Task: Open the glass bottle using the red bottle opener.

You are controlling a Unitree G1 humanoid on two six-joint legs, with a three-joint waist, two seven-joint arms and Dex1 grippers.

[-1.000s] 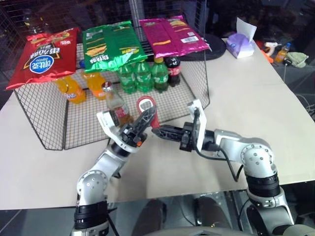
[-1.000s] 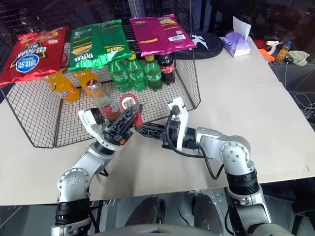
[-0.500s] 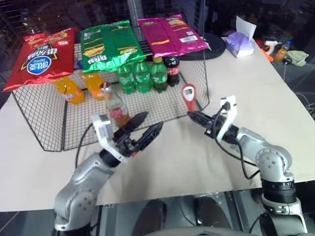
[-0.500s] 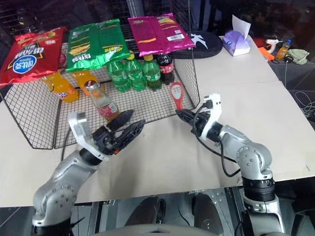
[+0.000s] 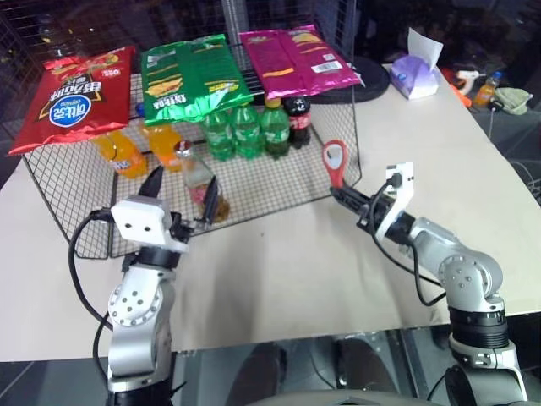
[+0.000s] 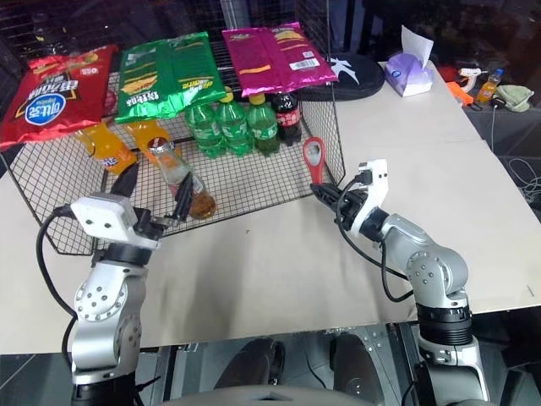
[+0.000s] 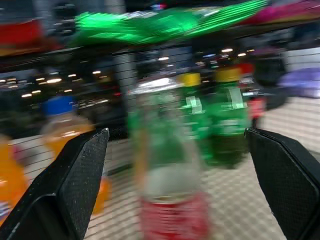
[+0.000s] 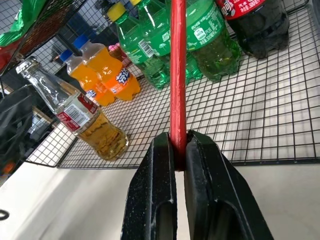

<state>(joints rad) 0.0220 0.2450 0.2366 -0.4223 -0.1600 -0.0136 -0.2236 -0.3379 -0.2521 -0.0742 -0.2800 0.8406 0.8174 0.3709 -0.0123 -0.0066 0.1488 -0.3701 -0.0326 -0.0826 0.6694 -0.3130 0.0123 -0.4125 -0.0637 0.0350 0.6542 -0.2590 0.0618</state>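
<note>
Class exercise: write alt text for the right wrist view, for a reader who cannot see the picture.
The right gripper is shut on the handle of the red bottle opener, which stands upright in front of a wire rack. On the rack, a tilted glass bottle of amber liquid stands beside orange bottles, green bottles and a dark bottle.

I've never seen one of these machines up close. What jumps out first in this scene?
Probably the red bottle opener, standing upright, pinched by its handle in the right gripper at the front of a wire rack. Further left, the left gripper stands open in front of a glass bottle of amber drink on the rack's floor. Bright red, green and pink snack bags lie along the rack's top, over orange and green soda bottles.
</note>
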